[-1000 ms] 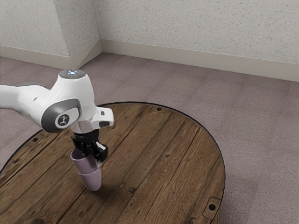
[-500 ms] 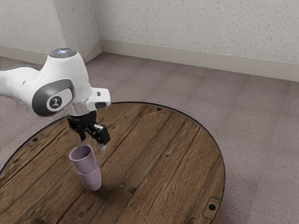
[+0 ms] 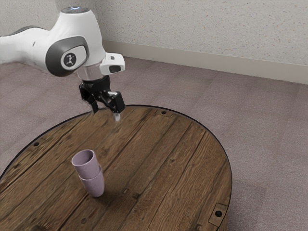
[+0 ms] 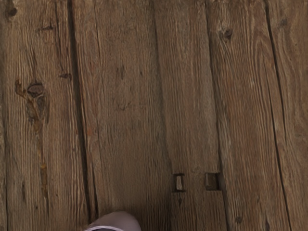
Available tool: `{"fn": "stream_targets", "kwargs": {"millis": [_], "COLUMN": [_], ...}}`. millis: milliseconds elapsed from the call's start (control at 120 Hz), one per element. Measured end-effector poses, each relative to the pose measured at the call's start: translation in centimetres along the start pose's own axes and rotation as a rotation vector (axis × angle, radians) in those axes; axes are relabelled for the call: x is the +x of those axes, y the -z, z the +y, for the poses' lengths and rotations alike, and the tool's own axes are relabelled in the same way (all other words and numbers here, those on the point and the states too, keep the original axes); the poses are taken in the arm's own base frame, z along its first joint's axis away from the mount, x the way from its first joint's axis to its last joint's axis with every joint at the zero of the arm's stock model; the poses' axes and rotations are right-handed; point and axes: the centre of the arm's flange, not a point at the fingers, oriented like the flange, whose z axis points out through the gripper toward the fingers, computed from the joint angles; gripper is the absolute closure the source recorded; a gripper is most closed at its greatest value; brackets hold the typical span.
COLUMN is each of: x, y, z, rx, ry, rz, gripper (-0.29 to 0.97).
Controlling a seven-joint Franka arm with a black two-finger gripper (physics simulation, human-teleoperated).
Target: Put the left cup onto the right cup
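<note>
The claw (image 3: pixel 106 107) is hovering, fingers (image 3: pixel 117 104) spread, holding nothing. Well below it, the top cup (image 3: pixel 85 162) is sitting nested in the bottom cup (image 3: pixel 95 185) on the table (image 3: pixel 183 159). Likely light, stiff, slippery plastic; pinching its rim wall looks safest.

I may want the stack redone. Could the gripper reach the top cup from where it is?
Probably yes: the gripper hangs open above the table, and nothing stands between it and the top cup.
</note>
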Motion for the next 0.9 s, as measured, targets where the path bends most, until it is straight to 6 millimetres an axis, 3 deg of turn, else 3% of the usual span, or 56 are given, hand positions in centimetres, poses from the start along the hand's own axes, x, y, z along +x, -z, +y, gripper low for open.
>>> {"fn": "stream_targets", "kwargs": {"millis": [100,325,617,900], "x": [1.8,5.1,4.7,4.7], "y": [1.0,2.7,4.7,4.9], "z": [-0.6,-4.2,-4.9,-4.3], "rx": [-0.013,-0.029,-0.030,-0.034], "ry": [0.009,0.031,-0.005,-0.046], "rz": [-0.005,0.003,0.008,0.005], "gripper": [0.00,0.00,0.00,0.00]}}
